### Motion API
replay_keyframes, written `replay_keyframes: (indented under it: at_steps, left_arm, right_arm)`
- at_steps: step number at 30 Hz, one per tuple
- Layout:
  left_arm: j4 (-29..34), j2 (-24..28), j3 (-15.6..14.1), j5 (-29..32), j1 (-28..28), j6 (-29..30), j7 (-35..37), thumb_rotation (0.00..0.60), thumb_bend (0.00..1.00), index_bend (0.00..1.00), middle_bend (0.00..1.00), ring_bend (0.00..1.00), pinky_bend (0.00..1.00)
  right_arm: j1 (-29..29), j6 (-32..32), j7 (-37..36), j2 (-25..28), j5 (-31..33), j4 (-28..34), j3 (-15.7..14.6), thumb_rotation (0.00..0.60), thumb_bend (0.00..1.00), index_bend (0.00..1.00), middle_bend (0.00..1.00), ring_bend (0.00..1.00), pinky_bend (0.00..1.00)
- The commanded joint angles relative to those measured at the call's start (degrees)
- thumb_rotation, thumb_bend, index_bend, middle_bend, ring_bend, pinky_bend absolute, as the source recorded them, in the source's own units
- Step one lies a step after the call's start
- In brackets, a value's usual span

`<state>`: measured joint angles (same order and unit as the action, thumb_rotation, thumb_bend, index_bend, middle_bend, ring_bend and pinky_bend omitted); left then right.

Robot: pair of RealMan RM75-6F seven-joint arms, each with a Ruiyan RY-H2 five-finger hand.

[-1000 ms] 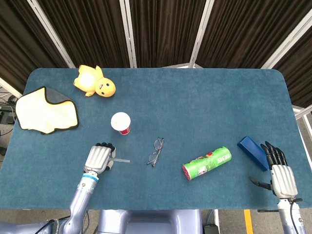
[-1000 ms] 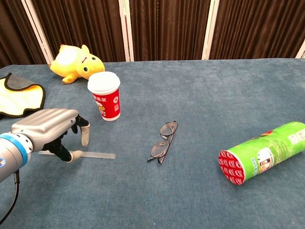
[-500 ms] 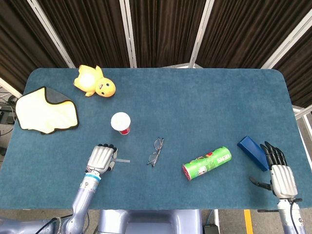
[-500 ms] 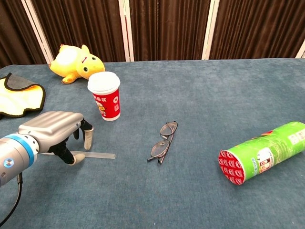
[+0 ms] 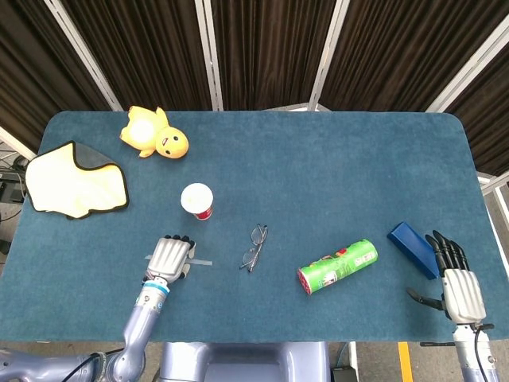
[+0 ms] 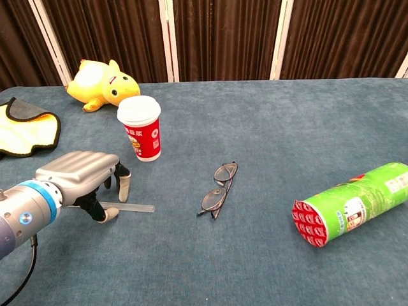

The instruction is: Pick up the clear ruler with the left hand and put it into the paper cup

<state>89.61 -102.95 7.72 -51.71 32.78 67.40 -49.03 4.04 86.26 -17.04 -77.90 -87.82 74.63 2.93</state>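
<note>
Blue felt covers the table (image 5: pixel 334 159), dark curtains behind. Over the last second the left hand (image 6: pixel 86 175) has slid rightward along the clear ruler (image 6: pixel 131 207), which lies flat where it was, so the grasp looks unfinished. That hand arches palm-down over the ruler's middle, fingertips (image 6: pixel 123 189) on the cloth either side, holding nothing I can confirm. Beyond stands the paper cup (image 6: pixel 140 127), upright, near. The right hand (image 5: pixel 457 278) rests open, fingers spread, beside a blue box (image 5: pixel 411 248).
</note>
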Motion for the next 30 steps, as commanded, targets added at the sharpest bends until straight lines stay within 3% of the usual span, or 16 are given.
replay_keyframes:
  at_steps: [1, 10, 19, 30]
  left_arm:
    - [-0.5, -0.5, -0.2, 0.0, 0.4, 0.0, -0.2, 0.600, 0.38, 0.49, 0.35, 0.35, 0.38]
    - [-0.8, -1.3, -1.4, -0.6, 0.4, 1.3, 0.2, 0.600, 0.43, 0.54, 0.35, 0.36, 0.38]
    - [0.4, 0.7, -0.6, -1.2, -0.1, 2.3, 2.6, 0.600, 0.43, 0.56, 0.36, 0.37, 0.39]
    - [11.6, 8.2, 2.9, -5.0, -2.1, 5.5, 10.9, 0.600, 0.43, 0.55, 0.36, 0.37, 0.39]
  right_arm:
    - [0.0, 0.1, -0.2, 0.0, 0.0, 0.1, 0.0, 0.600, 0.06, 0.00, 0.00, 0.00, 0.00]
    - [-0.1, 0.5, -0.4, 0.0, -0.2, 0.2, 0.1, 0.600, 0.06, 0.00, 0.00, 0.00, 0.00]
    - [-0.1, 0.2, -0.5, 0.1, 0.0, 0.2, 0.1, 0.600, 0.06, 0.00, 0.00, 0.00, 0.00]
    - [-0.1, 0.1, 0.1, -0.1, 0.2, 0.2, 0.1, 0.600, 0.06, 0.00, 0.00, 0.00, 0.00]
